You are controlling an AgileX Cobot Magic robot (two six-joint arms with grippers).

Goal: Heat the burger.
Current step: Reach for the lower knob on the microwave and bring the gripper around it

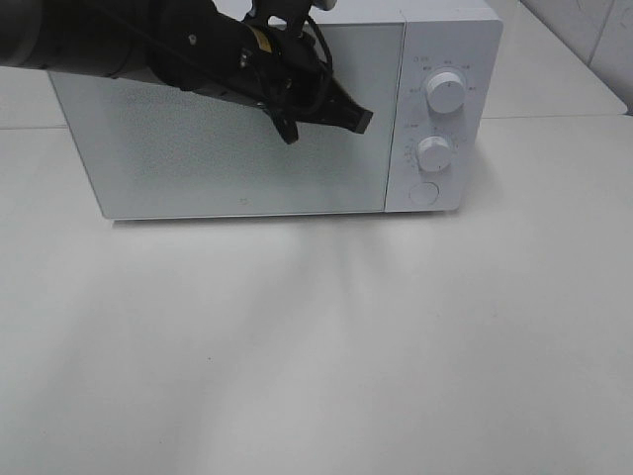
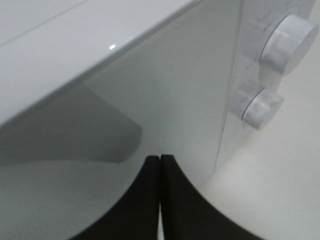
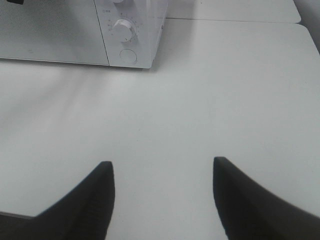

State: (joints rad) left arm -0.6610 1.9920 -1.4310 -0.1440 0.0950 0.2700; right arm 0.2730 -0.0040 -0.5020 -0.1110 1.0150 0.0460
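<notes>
White microwave (image 1: 247,129) sits at 12 o'clock on the bench (image 1: 316,346), door (image 1: 198,148) shut. Its control panel is at the door's 3 o'clock side: upper knob (image 1: 446,92), lower knob (image 1: 434,152) and a round button (image 1: 424,194) stacked top to bottom.

Left arm comes in from approx 10 o'clock in the ext. high view, across the door front. Left claw (image 1: 361,119) is pinched narrow, fingers pressed together w/ nothing between them, tip over the door's upper part near the seam w/ the panel. Can't tell if it touches the door.

Right claw (image 3: 162,162) stands wide, nothing between its fingers, above bare bench well apart from the microwave; seen only in its own wrist view.

Burger: no view shows it, so can't tell where it is.
</notes>
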